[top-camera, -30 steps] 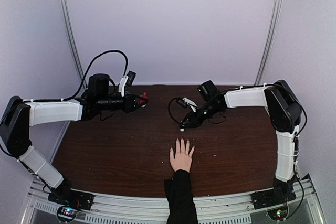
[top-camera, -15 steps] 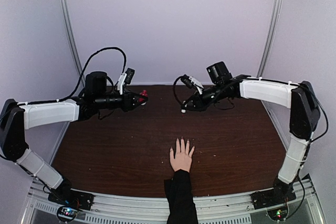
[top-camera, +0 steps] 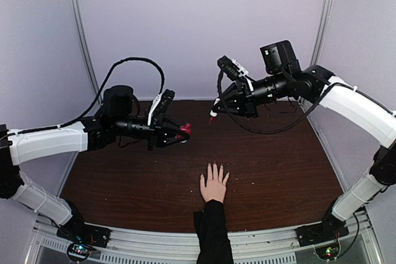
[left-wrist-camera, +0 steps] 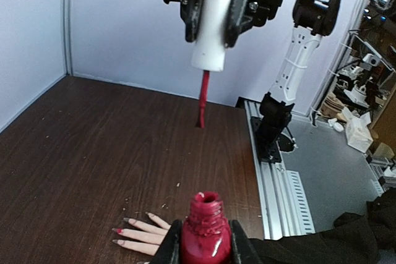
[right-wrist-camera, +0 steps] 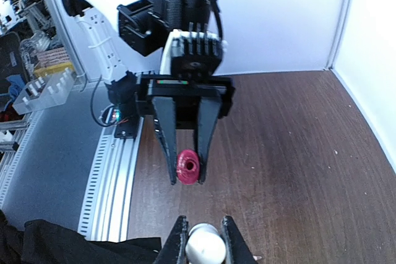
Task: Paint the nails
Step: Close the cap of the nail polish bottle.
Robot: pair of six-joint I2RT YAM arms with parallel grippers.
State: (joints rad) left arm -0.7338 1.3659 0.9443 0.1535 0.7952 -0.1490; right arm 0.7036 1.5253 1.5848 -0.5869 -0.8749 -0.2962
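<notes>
Drips likely: right gripper (top-camera: 216,108) clamps white cylindrical cap with red-loaded brush (left-wrist-camera: 209,29) over dark wooden table (top-camera: 278,171), far side; left gripper (top-camera: 180,132) clamps small glossy red bottle (left-wrist-camera: 205,236). Nails (left-wrist-camera: 116,231) lie near-centre on pale hand (top-camera: 214,187); misaimed descent would smear skin.

A dark brown wood-grain table (top-camera: 278,171) sits inside pale walls (top-camera: 198,29), with a slim metal pole (top-camera: 78,29) up each back corner. A ribbed aluminium rail (top-camera: 260,244) runs along its near edge, and grey floor (left-wrist-camera: 322,183) lies beyond.
</notes>
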